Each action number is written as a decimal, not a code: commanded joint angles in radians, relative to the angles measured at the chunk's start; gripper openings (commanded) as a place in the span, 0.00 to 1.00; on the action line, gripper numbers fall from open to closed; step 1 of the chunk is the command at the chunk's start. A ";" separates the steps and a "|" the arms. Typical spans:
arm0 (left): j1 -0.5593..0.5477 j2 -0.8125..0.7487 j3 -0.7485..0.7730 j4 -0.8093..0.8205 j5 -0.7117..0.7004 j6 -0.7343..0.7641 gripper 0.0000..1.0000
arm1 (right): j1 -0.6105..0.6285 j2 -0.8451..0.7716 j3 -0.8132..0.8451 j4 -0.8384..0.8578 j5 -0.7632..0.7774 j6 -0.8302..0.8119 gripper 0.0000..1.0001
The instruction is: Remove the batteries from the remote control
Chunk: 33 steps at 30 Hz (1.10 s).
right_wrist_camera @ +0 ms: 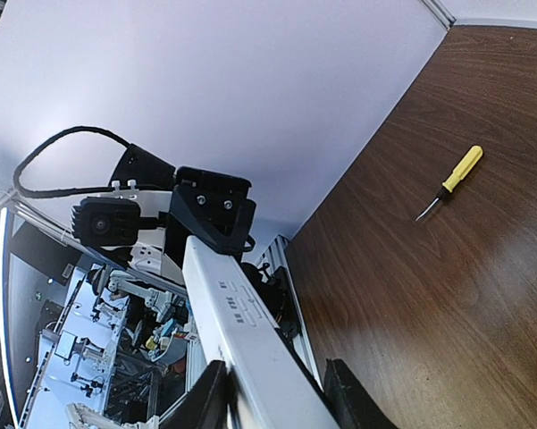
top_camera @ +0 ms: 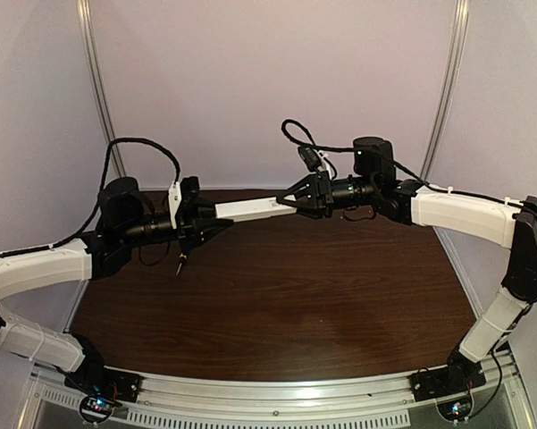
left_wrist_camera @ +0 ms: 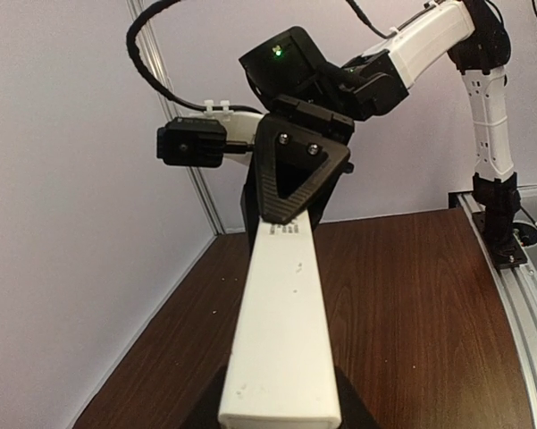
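**Two grippers sharing one remote above the table**

Both arms are holding the remote control in mid-air over the table, seen from the top camera. Its long axis is running nearly level, left to right, between the left gripper and the right gripper, so each arm is sitting at its own end and neither is nearer.

From the left wrist, the white bar is stretching straight away from the camera, with the left jaws clamping its near end. The right gripper is capping the far end, its black fingers lying against the faces.

From the right wrist, the bar is lying between the right fingers, which are closing in on its sides; the left gripper is gripping the far end. A yellow-handled screwdriver is lying on the wood, well apart.

No batteries are showing; whether the compartment is facing down or is covered, I cannot tell.
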 commanded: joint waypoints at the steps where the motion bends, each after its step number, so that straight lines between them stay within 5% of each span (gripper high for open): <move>1: -0.008 -0.001 0.001 0.069 -0.007 -0.013 0.00 | 0.023 0.010 0.010 -0.019 -0.007 -0.032 0.20; 7: -0.008 -0.005 -0.007 0.090 -0.009 -0.026 0.00 | 0.022 0.000 0.014 -0.039 -0.023 -0.053 0.00; 10: -0.008 -0.003 -0.007 0.091 -0.006 -0.028 0.00 | 0.020 -0.004 0.018 -0.043 -0.026 -0.051 0.00; 11: -0.008 -0.002 -0.006 0.092 -0.003 -0.029 0.00 | 0.020 -0.004 0.019 -0.044 -0.027 -0.051 0.05; 13: -0.008 -0.002 -0.006 0.096 0.000 -0.034 0.00 | 0.019 -0.004 0.023 -0.046 -0.030 -0.056 0.50; 14: -0.008 0.000 -0.006 0.099 0.002 -0.038 0.00 | 0.018 -0.007 0.023 -0.050 -0.027 -0.064 0.64; 18: -0.008 -0.008 -0.006 0.116 0.014 -0.061 0.00 | 0.006 -0.025 0.026 -0.083 -0.011 -0.135 0.99; 27: -0.008 -0.018 -0.002 0.142 0.020 -0.129 0.00 | -0.011 -0.098 -0.013 -0.150 0.053 -0.436 1.00; 33: -0.008 0.001 0.021 0.130 0.023 -0.188 0.00 | -0.011 -0.187 -0.101 -0.026 0.064 -0.565 1.00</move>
